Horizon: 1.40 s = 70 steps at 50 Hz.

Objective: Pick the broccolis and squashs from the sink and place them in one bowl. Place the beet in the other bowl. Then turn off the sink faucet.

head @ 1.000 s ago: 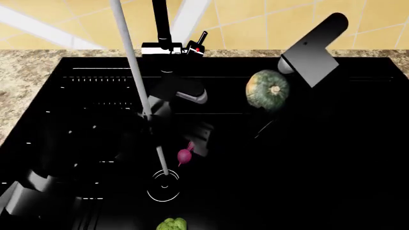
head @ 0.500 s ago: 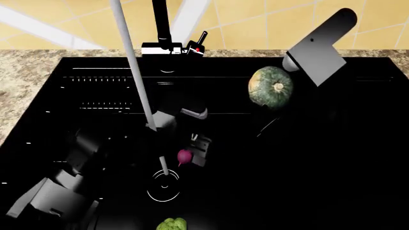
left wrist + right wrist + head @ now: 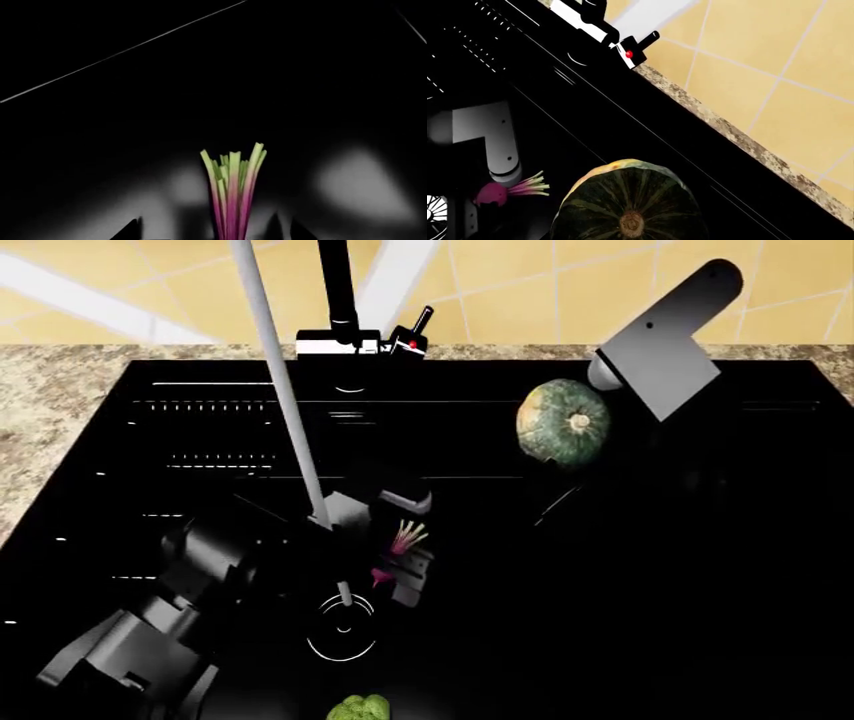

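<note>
The beet (image 3: 386, 574) sits low in the sink (image 3: 694, 570), just beside the drain ring (image 3: 342, 628), with its stalks (image 3: 233, 192) pointing up. Your left gripper (image 3: 400, 565) has it between the fingers: in the left wrist view the stalks rise straight out of the gap, with dark fingertips (image 3: 127, 231) flanking them on either side. The head view shows the magenta bulb tucked against the pads, so you look pinched on the bulb, though the contact line itself is lost in the black of the basin.

To do this step well, make sure the pads bear on the round bulb and not on the stalks, which would likely slip or bend. Lift straight up until the beet clears the sink wall, and mind the stream of water (image 3: 287, 390) just on the drain side of your fingers; swing away from it, not through it.

Your right gripper (image 3: 567, 455) is hidden behind the squash (image 3: 563, 422), which appears held up off the basin near the back wall; I cannot tell how those fingers are set. A broccoli (image 3: 358, 708) waits at the near edge, well clear of both sets of fingers. The faucet lever (image 3: 418, 328) is untouched beyond them; leave it for last.
</note>
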Motion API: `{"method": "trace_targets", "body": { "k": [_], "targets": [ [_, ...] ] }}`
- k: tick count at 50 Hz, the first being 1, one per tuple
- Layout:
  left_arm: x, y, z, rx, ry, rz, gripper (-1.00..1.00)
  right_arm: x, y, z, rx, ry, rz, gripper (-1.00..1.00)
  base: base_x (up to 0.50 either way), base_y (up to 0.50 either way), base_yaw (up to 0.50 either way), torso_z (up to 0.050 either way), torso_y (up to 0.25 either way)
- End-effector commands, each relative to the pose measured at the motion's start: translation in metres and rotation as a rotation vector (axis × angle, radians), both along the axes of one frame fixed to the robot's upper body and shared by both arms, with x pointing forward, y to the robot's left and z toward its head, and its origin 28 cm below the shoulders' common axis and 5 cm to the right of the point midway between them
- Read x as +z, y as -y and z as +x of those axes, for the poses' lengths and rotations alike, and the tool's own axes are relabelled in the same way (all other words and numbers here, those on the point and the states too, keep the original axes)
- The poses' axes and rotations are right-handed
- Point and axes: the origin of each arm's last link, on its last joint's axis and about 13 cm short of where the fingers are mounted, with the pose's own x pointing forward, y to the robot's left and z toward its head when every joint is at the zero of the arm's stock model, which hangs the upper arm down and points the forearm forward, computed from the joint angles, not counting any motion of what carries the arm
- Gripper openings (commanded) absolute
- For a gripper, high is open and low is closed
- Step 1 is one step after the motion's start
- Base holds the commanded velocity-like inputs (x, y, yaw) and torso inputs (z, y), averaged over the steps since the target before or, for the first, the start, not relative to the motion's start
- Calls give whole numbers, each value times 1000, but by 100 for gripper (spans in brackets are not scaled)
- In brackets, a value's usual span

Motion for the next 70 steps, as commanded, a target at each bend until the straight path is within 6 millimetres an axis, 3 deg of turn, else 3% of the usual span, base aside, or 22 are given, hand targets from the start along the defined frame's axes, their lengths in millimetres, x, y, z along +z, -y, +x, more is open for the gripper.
{"method": "trace_targets", "body": {
  "k": [1,6,7,20,34,52,70],
  "targets": [
    [-22,3,-9,-45,-97,12,100,2,1,-1,-3,19,-3,-100,0,0,0,0,-23],
    [-24,4,-14,-67,-107,16,100,1,2,0,-4,19,-2,-100,2,-1,-2,0,-2],
    [-24,4,-15,-69,-105,12,-100,1,2,-1,-4,20,-1,-100,0,0,0,0,0],
    [-11,3,-22,-22,-8,-12,-100,5,1,-3,3,32,-3,-100,0,0,0,0,-2],
    [34,4,-34,-55,129,-125,-100,9,-2,-7,4,44,-10,-100,2,0,0,0,0],
    [73,-8,-70,-101,291,-158,-100,19,1,-20,-21,66,-24,-100,0,0,0,0,0],
    [129,-26,-117,-120,489,-211,-100,33,2,-41,-50,72,-3,-100,0,0,0,0,0]
  ]
}}
